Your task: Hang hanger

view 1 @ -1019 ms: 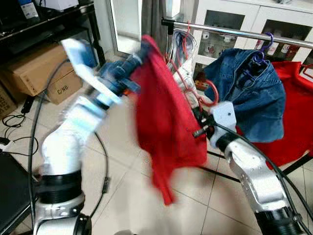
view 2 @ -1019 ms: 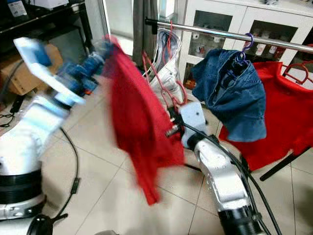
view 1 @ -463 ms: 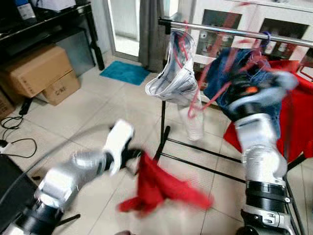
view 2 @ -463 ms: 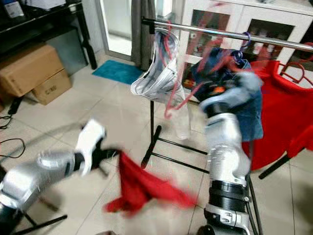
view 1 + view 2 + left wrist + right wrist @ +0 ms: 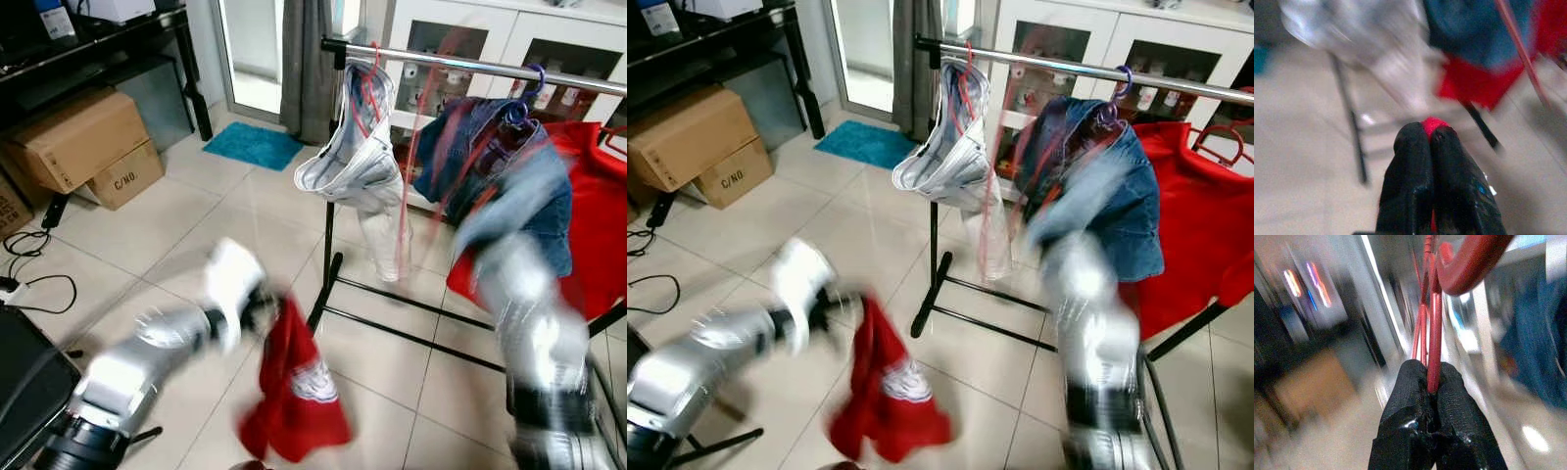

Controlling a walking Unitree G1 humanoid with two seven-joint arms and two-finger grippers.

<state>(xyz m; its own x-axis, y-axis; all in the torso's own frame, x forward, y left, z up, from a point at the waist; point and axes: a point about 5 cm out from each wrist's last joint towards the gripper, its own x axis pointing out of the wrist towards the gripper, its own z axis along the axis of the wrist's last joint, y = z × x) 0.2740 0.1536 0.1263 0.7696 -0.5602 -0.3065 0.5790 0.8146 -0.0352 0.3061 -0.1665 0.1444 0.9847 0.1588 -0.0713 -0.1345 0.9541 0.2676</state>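
Low in your left eye view, your left gripper (image 5: 266,311) reaches out over the tiled floor (image 5: 147,235) with a red garment (image 5: 294,392) hanging limp from it, a pale print showing on the cloth. Arm and cloth are smeared, so you cannot read the fingers from here. Your right arm (image 5: 524,313) is a blur in front of the clothes rail (image 5: 470,64); faint red streaks beside it are all that shows of the red hanger (image 5: 416,147), and its hook is lost in the smear. On the rail hang a white garment (image 5: 358,162), a denim jacket (image 5: 529,166) and, partly cut off at the frame edge, a red cloth (image 5: 598,215). Cardboard boxes (image 5: 83,142) sit on the floor off to your left.

From the right eye view you get the same scene, equally blurred at both arms.

Along the left wrist view, the two black fingers (image 5: 1413,196) are clenched together on a tip of the red garment; behind them the rail's stand and hanging clothes are soft.

Along the right wrist view, your right gripper (image 5: 1431,390) is pinched on the hanger's thin red wires, whose curved hook rises to the frame edge. Everything beyond is streaked.
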